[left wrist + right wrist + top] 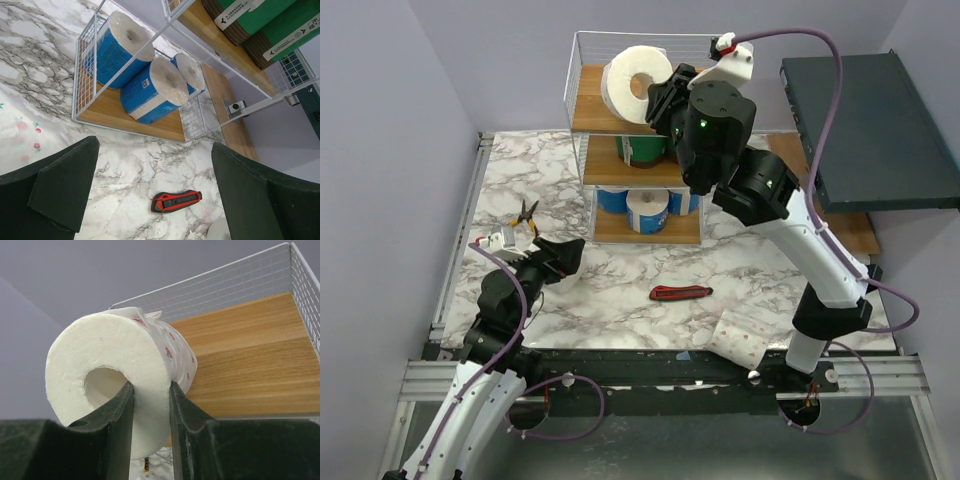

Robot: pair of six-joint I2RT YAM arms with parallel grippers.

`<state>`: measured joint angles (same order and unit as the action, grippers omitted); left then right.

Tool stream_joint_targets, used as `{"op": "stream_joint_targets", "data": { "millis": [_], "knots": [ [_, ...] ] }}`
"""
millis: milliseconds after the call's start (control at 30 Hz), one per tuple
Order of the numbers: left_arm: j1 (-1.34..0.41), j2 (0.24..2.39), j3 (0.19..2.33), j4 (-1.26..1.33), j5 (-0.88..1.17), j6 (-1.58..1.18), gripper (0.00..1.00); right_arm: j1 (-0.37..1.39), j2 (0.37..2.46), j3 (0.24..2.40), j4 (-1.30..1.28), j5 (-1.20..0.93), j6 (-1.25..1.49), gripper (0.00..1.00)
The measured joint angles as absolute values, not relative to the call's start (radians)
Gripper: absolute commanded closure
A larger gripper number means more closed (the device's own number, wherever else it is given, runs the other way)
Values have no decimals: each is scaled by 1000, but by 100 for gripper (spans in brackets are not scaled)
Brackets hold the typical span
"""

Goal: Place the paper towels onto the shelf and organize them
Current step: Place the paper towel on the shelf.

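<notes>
Upper centre: right jaws pinch a white roll (620, 80) by its wall above the shelf (585, 110) top tier; next, lower and release; left jaws spread wide.

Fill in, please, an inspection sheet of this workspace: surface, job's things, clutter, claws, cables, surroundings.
Surface: marble-pattern table; no spill seen.
Job's things: shelf has blue rolls on the bottom tier and green rolls on the middle tier; held roll is at the top tier, and whether it rests on the wood cannot be told; loose roll lies at the table's near edge.
Clutter: utility knife and pliers on the table.
Claws: right claw shut on the held roll's wall, one finger in the core; left claw open and holding nothing.
Cables: purple cables loop along both arms; no snag seen.
Surroundings: dark slab right of the shelf.
</notes>
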<state>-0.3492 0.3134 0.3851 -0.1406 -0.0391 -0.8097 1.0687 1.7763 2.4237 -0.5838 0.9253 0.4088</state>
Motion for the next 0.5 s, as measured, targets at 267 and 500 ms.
{"op": "stream_joint_targets", "data": {
  "millis": [267,500],
  "knots": [
    [-349,326,385,-134,-34,-809,2,958,1813,2450,-579,799,507,99],
    [-349,334,385,-121,-34,-809,1,921,1860,2473,-582,714,567,99]
  ]
}}
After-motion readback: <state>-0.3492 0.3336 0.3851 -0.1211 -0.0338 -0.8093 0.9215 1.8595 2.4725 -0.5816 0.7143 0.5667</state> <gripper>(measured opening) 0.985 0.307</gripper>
